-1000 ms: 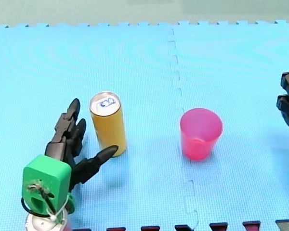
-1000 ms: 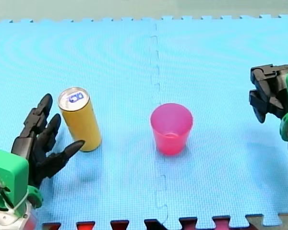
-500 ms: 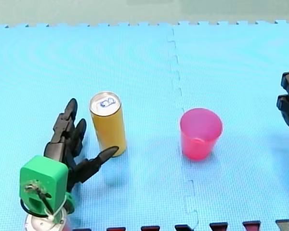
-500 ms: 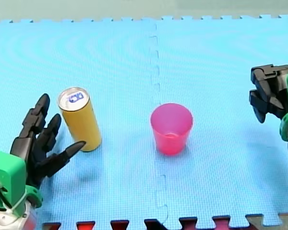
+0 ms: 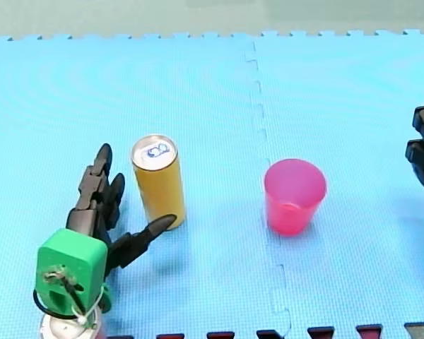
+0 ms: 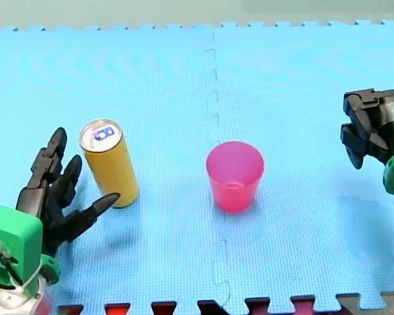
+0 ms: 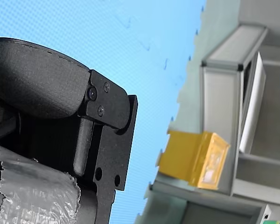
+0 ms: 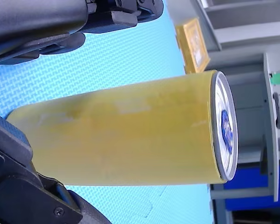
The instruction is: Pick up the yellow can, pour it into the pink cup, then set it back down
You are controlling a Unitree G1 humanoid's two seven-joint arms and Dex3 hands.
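Observation:
A tall yellow can (image 5: 159, 181) with a silver top stands upright on the blue foam mat, left of centre. My left hand (image 5: 116, 210) sits just to its left and front, fingers spread around the can's lower part, with no clear contact. The second wrist view shows the same can (image 8: 126, 135) close between the black fingers (image 8: 37, 21). A pink cup (image 5: 294, 195) stands upright to the right of the can. My right hand (image 6: 368, 128) hovers at the far right edge, fingers curled, holding nothing.
The blue foam mat (image 5: 212, 99) has a seam (image 5: 258, 106) running front to back just left of the cup. Dark and red puzzle tiles (image 6: 203, 307) line the near edge. Grey shelving and a yellow box (image 7: 196, 158) stand beyond the mat.
My left hand has shifted slightly, drawing back a little and then returning near the can. The can, the cup and the right hand have stayed put.

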